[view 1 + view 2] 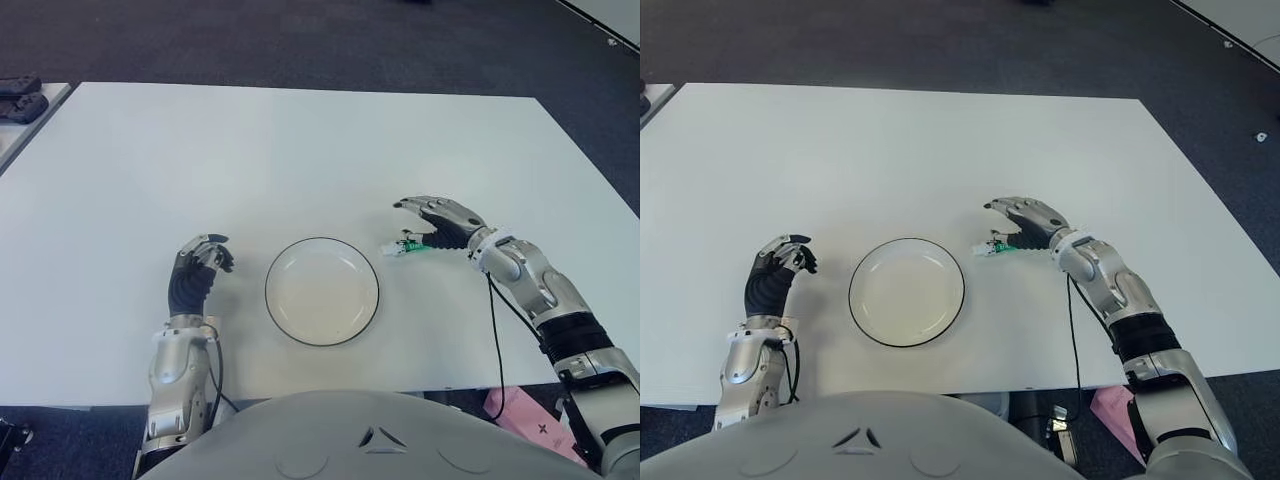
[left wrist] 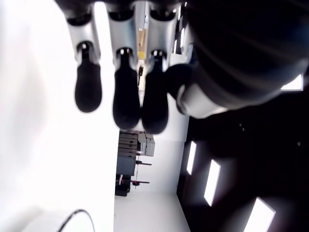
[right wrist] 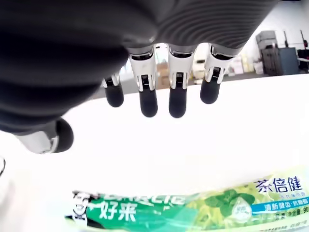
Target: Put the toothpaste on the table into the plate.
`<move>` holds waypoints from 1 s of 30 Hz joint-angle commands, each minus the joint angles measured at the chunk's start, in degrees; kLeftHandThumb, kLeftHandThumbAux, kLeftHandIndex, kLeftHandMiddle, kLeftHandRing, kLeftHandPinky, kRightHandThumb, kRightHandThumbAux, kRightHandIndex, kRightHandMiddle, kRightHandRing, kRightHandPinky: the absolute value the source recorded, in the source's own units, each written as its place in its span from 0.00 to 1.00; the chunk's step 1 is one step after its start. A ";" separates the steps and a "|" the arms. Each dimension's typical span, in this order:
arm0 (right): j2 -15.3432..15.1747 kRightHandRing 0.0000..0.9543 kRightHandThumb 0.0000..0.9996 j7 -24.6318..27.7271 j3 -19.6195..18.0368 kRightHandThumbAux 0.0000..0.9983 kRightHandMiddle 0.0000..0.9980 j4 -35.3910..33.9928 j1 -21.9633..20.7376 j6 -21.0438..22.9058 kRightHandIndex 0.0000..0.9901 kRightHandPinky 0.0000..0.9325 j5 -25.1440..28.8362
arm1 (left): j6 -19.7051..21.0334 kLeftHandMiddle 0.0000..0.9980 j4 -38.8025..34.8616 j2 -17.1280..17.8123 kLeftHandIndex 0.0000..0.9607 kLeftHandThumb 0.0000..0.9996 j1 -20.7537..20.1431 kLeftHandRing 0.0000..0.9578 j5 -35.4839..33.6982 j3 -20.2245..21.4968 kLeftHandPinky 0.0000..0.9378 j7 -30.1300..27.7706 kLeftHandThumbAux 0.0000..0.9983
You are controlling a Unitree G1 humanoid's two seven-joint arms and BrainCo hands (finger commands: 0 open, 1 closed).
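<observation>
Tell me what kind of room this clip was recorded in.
Probably an office or lab. A plain white table stands on dark carpet, bearing only a plate and toothpaste beneath the open right hand. The left hand shows left of the plate.

Non-task items in view

White table (image 1: 300, 150) on dark carpeted floor (image 1: 300, 40). Dark objects (image 1: 20, 98) lie on an adjacent surface off the table's far left corner. Pink item (image 1: 525, 415) on the floor beyond the near right edge. Black cable (image 1: 496, 340) hangs over that edge.
</observation>
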 commanded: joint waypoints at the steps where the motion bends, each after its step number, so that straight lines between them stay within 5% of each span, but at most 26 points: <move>1: -2.81 0.00 0.55 1.92 1.63 0.23 0.00 0.90 -2.28 -1.38 0.00 0.00 -2.64 | 0.81 0.64 1.19 0.34 0.46 0.71 -0.11 0.66 0.15 -0.12 0.66 -0.48 0.72; 30: -8.14 0.00 0.48 0.80 10.16 0.13 0.00 7.86 -10.06 -11.07 0.00 0.00 -14.26 | -0.07 0.64 1.58 0.02 0.46 0.71 0.13 0.66 0.53 -0.54 0.65 -0.09 0.72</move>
